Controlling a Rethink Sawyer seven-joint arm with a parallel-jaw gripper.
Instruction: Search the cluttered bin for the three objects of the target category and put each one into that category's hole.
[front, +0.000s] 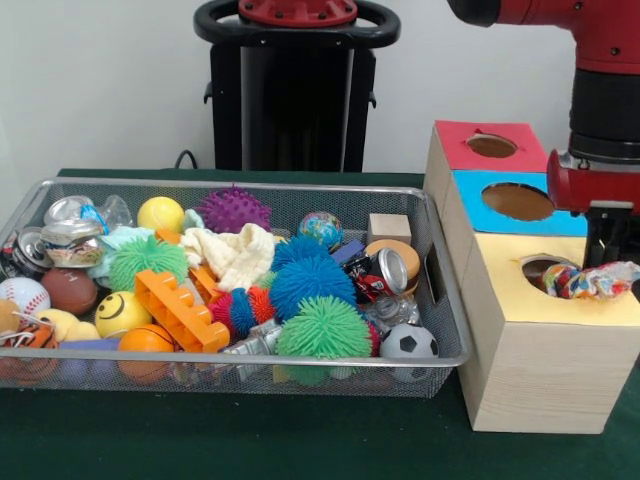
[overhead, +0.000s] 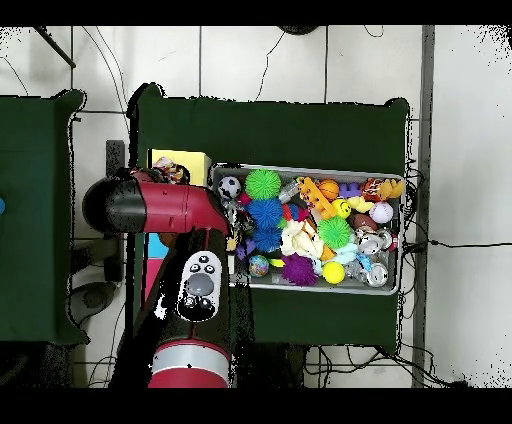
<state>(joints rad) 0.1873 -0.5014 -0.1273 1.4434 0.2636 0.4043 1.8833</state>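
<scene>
The wire-mesh bin (front: 250, 358) stands left of the pale wooden box, full of toys; it also shows in the overhead view (overhead: 392, 286). My gripper (front: 604, 262) is over the yellow-surrounded hole (front: 538, 268), at its right edge. It is shut on a spotted cloth piece (front: 592, 281), which hangs bunched just above the yellow surround (front: 560, 312). I see no other spotted cloth in the bin. In the overhead view my arm (overhead: 165, 205) covers the gripper; a corner of the yellow box top (overhead: 183, 159) shows.
The blue-surrounded hole (front: 517, 201) and the red-surrounded hole (front: 491, 145) lie behind the yellow one. The bin holds a cream cloth (front: 235, 255), a mint-green cloth (front: 120, 240), spiky balls (front: 322, 328), an orange brick (front: 178, 310), cans and small balls.
</scene>
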